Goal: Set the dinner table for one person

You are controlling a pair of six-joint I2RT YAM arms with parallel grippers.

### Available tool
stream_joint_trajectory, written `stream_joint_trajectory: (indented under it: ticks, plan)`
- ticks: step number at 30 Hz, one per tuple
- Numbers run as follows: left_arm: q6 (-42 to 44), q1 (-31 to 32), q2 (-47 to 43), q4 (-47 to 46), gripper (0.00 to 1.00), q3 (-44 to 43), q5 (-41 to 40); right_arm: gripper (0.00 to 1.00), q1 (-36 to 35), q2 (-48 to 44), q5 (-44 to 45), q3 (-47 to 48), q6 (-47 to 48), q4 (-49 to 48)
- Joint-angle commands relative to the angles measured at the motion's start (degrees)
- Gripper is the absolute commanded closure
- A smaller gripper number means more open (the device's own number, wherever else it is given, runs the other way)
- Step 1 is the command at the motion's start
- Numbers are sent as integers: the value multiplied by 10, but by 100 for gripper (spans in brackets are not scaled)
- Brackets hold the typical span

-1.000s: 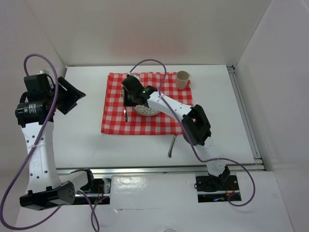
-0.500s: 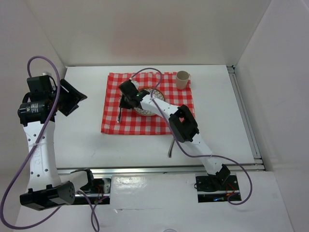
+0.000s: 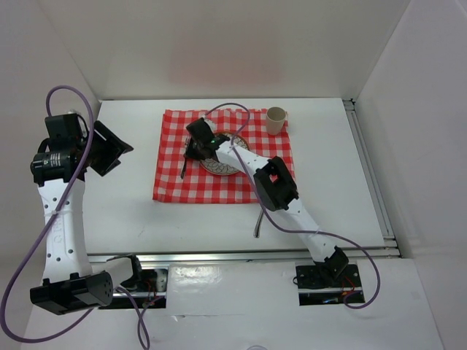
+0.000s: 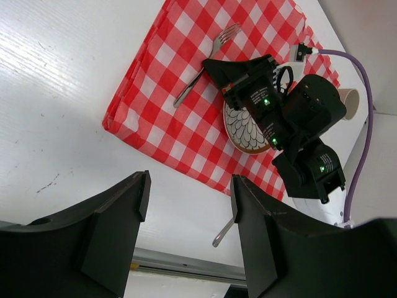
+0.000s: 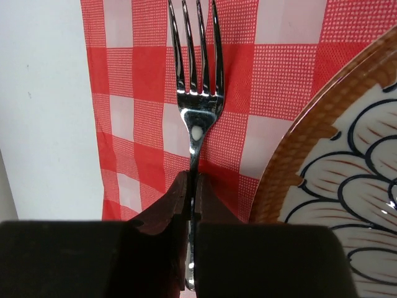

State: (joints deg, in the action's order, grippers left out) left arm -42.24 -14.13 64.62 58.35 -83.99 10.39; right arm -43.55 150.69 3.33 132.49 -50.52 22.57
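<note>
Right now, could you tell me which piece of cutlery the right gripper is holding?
The fork beside the plate, over the checked cloth, pinched at its handle; the other utensil lies free on the bare table.

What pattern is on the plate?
The plate is white with dark petal outlines and brown rim; right wrist view.

Left and right of the cloth (image 3: 219, 186) the table (image 3: 131, 204) is bare, so you can pass there. Over the cloth's middle the right arm (image 3: 273, 182) blocks the plate (image 4: 245, 127) and holds a fork (image 5: 195, 93). A cup (image 3: 276, 119) stands at its far right corner. A silver utensil (image 3: 260, 221) lies just past its near edge.
</note>
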Motion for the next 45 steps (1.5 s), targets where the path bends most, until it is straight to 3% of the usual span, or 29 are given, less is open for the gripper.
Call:
stream_joint_trajectory:
  ticks: [1,2,3,4,7,17,25,29,32,35,39,41,45]
  plan:
    - [4,-3,1,-16,29,-3,4,99,3,1,-2,19,12,-23]
    - [4,-3,1,-16,29,2,4,92,3,-4,-2,19,12,-24]
    - [4,-3,1,-16,29,2,4,73,3,-4,-2,19,12,-24]
    - [4,-3,1,-16,29,2,4,64,3,-4,-2,13,12,-24]
    - [4,-3,1,-16,29,2,4,48,3,-11,-2,13,17,-36]
    - [9,-3,-5,-16,29,-3,15,44,-20,-68,10,8,37,-42]
    - [15,-3,-5,-16,29,-8,20,41,-42,-153,80,-18,67,-12]
    - [15,-3,-10,-21,29,-8,25,41,-57,-245,140,-63,82,43]
    - [20,-3,-5,-21,29,-3,38,41,-76,-357,234,-191,98,107]
    - [20,2,-5,-27,29,10,44,35,-83,-480,274,-369,31,197]
    - [20,8,-11,-38,29,23,51,23,-78,-624,236,-584,-89,275]
    - [20,8,-11,-43,29,36,56,23,-78,-670,201,-688,-137,281]
    - [20,13,-11,-43,29,37,61,28,-78,-725,166,-766,-145,235]
